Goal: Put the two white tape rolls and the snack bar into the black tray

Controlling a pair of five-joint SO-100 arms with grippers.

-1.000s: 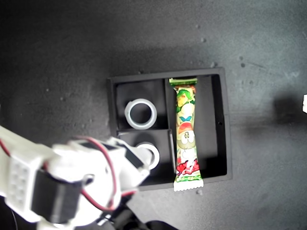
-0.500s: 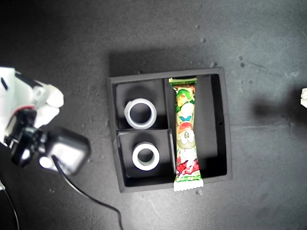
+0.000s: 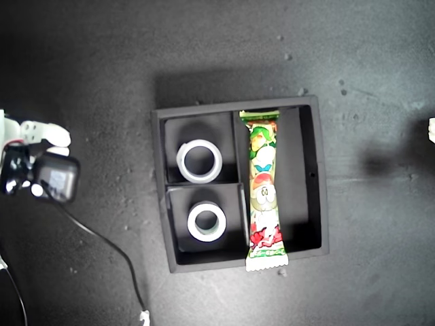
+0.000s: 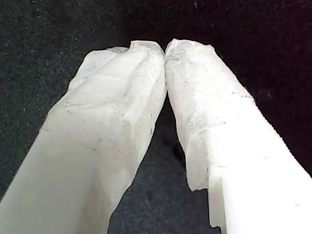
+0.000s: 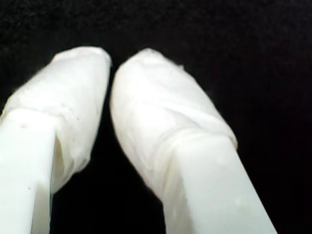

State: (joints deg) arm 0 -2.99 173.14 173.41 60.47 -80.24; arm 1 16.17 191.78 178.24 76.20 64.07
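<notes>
The black tray [image 3: 323, 178] lies in the middle of the exterior view. One white tape roll [image 3: 199, 161] rests flat in its upper small compartment, the other white tape roll [image 3: 206, 222] in the lower small one. The snack bar [image 3: 264, 190] lies along the long compartment, its lower crimped end over the tray's wall. My first gripper [image 4: 165, 48] is shut with nothing between its tips, above dark mat. My second gripper [image 5: 111, 61] is shut and empty too. Neither wrist view shows the tray.
An arm [image 3: 30, 166] with white fingers [image 3: 46, 132] and a black camera block sits at the exterior view's left edge, trailing a black cable [image 3: 112, 248]. A white part [image 3: 431, 129] shows at that view's right edge. The dark mat [image 3: 102, 81] surrounds the tray.
The arm that hung over the tray's lower small compartment has pulled away to the exterior view's left edge. The tape roll there now lies uncovered. Rolls, snack bar and tray have not shifted.
</notes>
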